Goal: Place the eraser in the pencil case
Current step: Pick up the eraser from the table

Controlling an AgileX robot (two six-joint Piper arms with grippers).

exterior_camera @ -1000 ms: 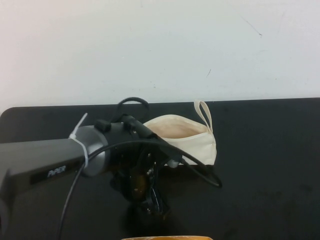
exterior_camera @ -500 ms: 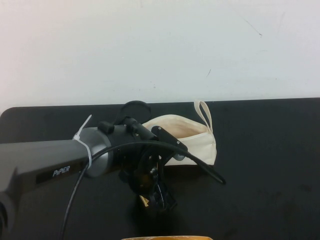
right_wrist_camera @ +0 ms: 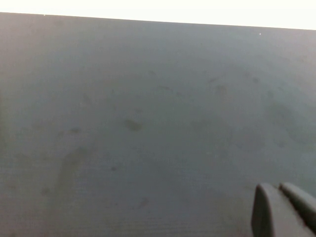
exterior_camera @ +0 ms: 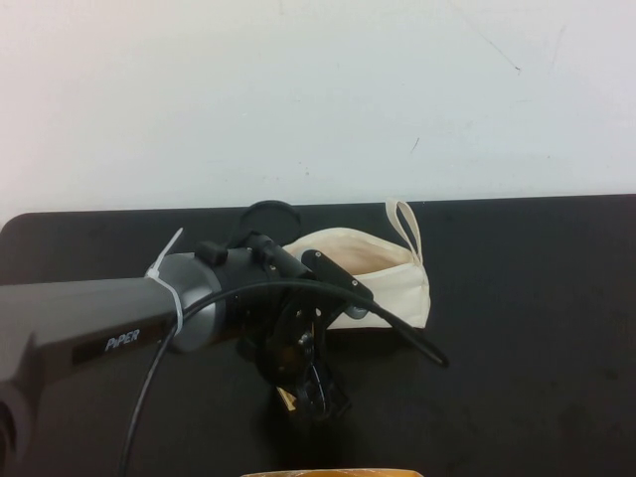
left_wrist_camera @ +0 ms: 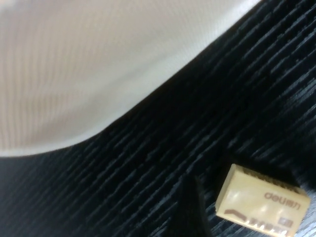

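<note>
The cream-white pencil case (exterior_camera: pixel 370 270) lies on the black table (exterior_camera: pixel 527 298) with its zip open and its loop strap at the far right end. My left gripper (exterior_camera: pixel 304 390) points down at the table just in front of the case. The tiny tan eraser (exterior_camera: pixel 286 398) shows at its tip. In the left wrist view the eraser (left_wrist_camera: pixel 261 206) lies on the table beside one dark finger (left_wrist_camera: pixel 190 207), with a small gap between them; the case's wall (left_wrist_camera: pixel 98 64) is close behind. My right gripper (right_wrist_camera: pixel 277 191) is out of the high view, fingers together over bare table.
The left arm's cable (exterior_camera: pixel 397 333) loops across the front of the case. A tan rim (exterior_camera: pixel 333 473) shows at the near edge. The white wall (exterior_camera: pixel 318 99) stands behind the table's far edge.
The left gripper has shifted a little to the right and its wrist has turned; since half a second ago it has barely moved. The case has stayed put.
</note>
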